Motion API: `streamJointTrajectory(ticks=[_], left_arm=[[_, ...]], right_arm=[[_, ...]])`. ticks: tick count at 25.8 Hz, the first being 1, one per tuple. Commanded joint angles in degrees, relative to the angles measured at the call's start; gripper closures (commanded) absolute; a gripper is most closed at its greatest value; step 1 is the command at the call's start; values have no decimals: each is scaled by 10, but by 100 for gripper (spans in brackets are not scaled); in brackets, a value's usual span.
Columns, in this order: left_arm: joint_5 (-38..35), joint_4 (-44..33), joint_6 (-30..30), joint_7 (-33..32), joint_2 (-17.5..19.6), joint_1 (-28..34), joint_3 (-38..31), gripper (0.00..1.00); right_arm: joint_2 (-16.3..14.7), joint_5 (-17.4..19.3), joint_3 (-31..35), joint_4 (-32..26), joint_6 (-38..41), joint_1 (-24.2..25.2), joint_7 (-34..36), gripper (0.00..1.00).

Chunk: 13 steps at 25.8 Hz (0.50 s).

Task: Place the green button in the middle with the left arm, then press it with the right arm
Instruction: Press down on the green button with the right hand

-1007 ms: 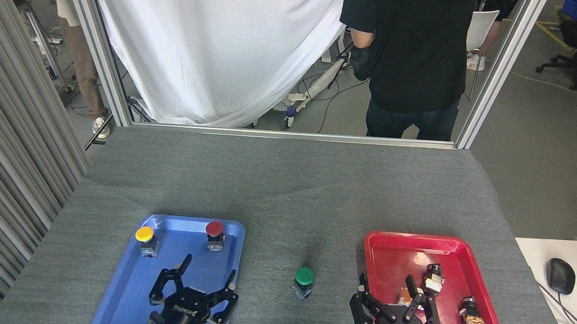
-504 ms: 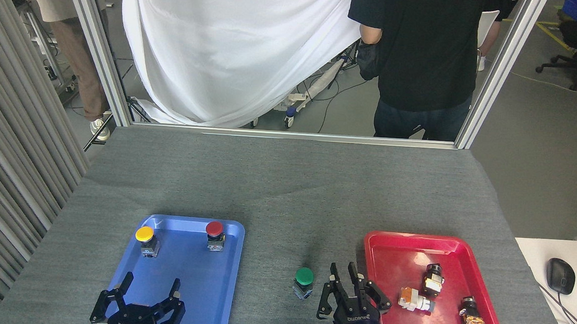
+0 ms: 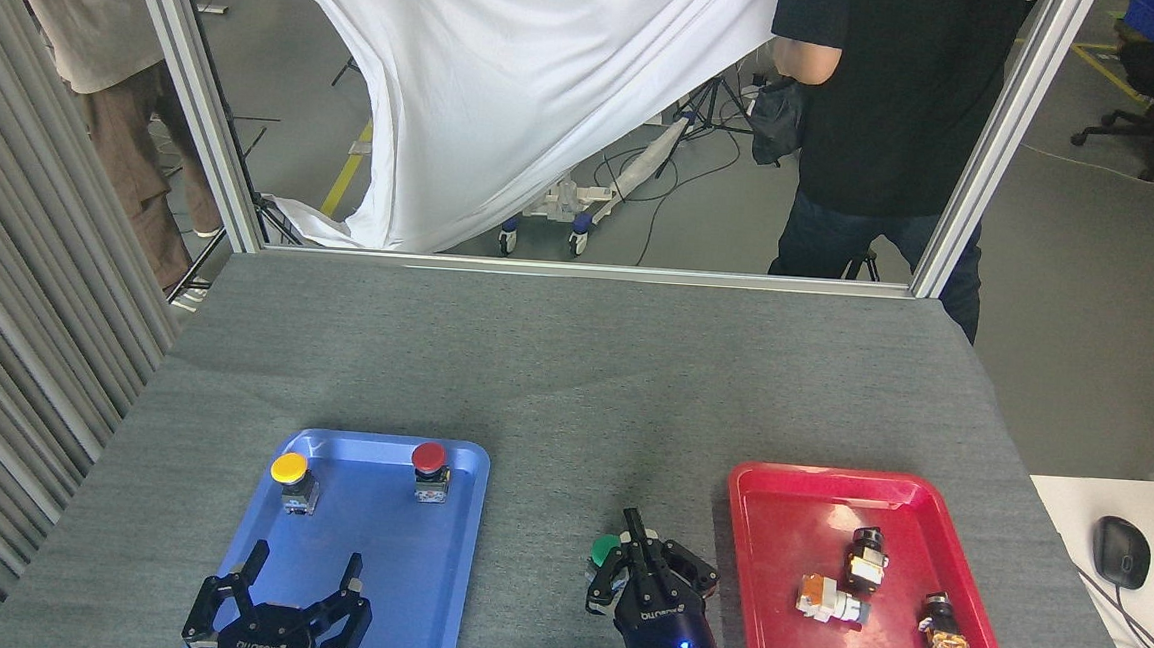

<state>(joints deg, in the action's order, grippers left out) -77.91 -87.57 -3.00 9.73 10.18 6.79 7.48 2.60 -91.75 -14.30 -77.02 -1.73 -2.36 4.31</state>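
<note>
Grey cloth: we see coarse, textured fabric [image 3: 573,384] over the whole table.
Trays: a smooth blue tray [image 3: 420,595] on our left and a glossy red tray [image 3: 787,497] on our right, both rounded rectangles with raised rims.
Green button: the round dark-green cap [image 3: 605,550] peeks out at the left of our right gripper, standing on the bare cloth in the middle [image 3: 545,522] between the trays.
Right gripper: our black fingers [image 3: 636,540] are drawn together to a point, held above the cap's edge, gripping nothing [image 3: 641,553].
Left gripper: our fingers spread wide and empty over the blue tray's near end [image 3: 299,573].
Other buttons: yellow cap [image 3: 289,468] and red cap [image 3: 429,456], upright at the blue tray's far end.
</note>
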Motion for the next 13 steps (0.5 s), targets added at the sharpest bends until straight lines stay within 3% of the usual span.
streamJointTrajectory(ticks=[1, 7, 13], left_arm=[[0, 0, -1, 0, 0, 0, 0, 0], [0, 1, -1, 0, -1, 0, 0, 0], [0, 1, -1, 0, -1, -1, 0, 0]], right_arm=[[3, 0, -3, 20, 0, -6, -2, 100], [7, 2, -17, 67, -1, -22, 0, 100], [7, 3, -21, 75, 0, -22, -1, 100]])
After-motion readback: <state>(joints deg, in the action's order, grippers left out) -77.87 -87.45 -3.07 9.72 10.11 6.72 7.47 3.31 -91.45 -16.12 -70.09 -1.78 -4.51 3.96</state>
